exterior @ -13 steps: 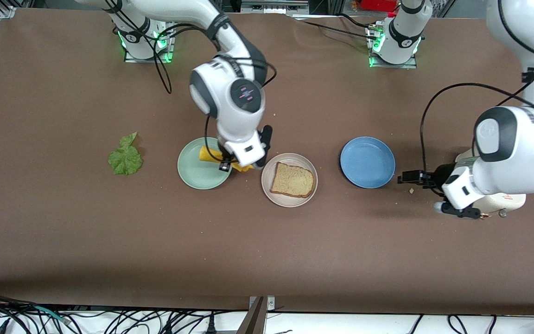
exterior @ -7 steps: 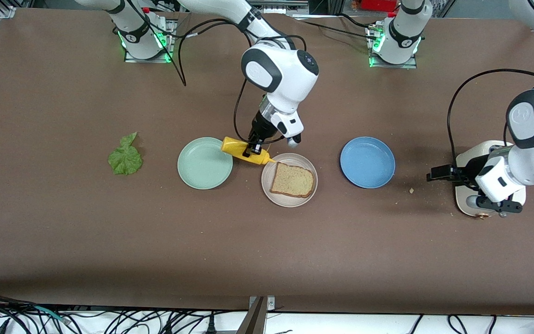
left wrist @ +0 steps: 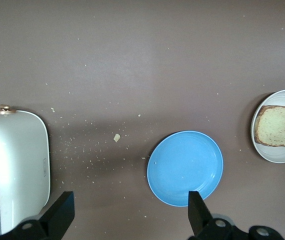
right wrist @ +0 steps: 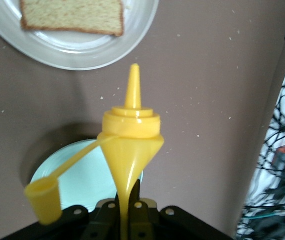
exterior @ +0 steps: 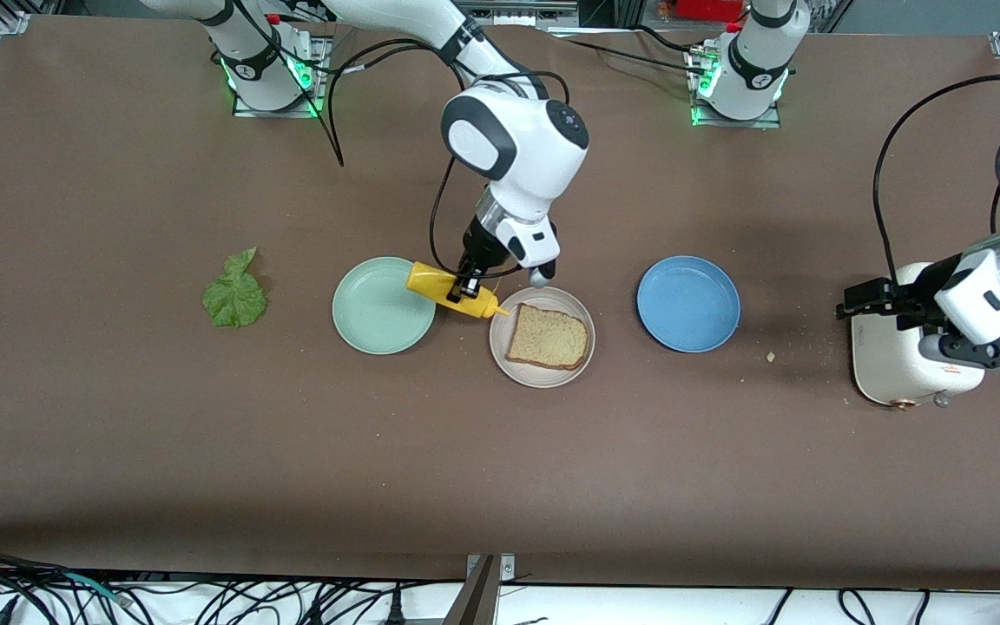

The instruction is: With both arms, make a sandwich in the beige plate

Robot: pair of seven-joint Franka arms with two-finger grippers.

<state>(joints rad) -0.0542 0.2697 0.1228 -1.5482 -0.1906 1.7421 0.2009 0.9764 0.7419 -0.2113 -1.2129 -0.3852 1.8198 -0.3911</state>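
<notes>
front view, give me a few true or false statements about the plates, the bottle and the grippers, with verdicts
1. The right gripper is shut on the yellow bottle. True.
2. The bottle's cap is closed. False: in the right wrist view the cap hangs open on its strap, nozzle bare.
3. One bread slice lies on the beige plate. True.
4. The lettuce leaf lies in the mint-green plate. False: it lies on the table, toward the right arm's end.
5. The left gripper holds a bread slice. False: its fingers are open and empty, over the table between the toaster and the blue plate.
</notes>
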